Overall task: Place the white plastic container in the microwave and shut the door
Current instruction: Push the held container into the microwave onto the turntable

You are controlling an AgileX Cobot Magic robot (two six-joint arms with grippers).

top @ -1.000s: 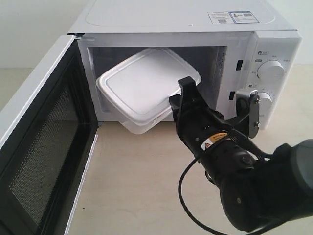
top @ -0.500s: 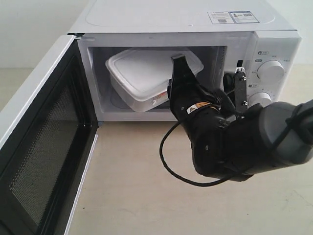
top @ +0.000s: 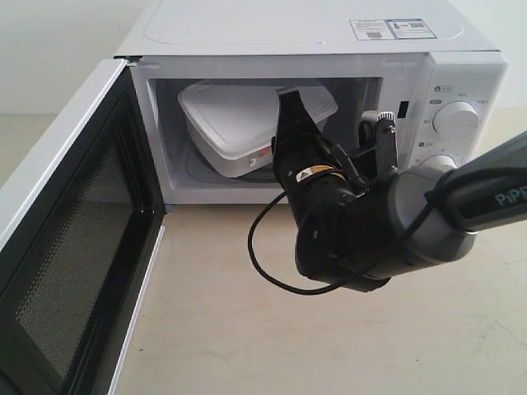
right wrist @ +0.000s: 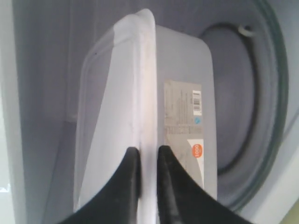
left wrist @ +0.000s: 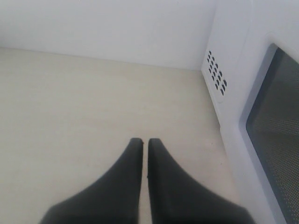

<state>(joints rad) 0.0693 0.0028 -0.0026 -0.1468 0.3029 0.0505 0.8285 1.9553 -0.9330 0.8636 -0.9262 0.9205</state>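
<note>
The white plastic container [top: 235, 119] is inside the microwave [top: 313, 49] cavity, tilted, its labelled side toward the front. My right gripper [top: 290, 107] reaches into the cavity, shut on the rim of the container's lid. The right wrist view shows the container [right wrist: 180, 107] over the glass turntable [right wrist: 266, 112], with my right gripper [right wrist: 148, 150] pinching the lid rim. The door [top: 70, 222] stands wide open at the left, its mesh inner side facing out. My left gripper [left wrist: 141, 141] is shut and empty over the tabletop beside the microwave [left wrist: 233, 84].
Two round knobs [top: 455, 119] sit on the microwave's right panel, close to my right arm. A black cable [top: 268, 263] loops below the right wrist. Beige tabletop [top: 247, 329] spreads in front of the microwave.
My right gripper has carried the container from the cavity's mouth deeper inside the microwave. The arm has swung left and forward. The door has not moved.
</note>
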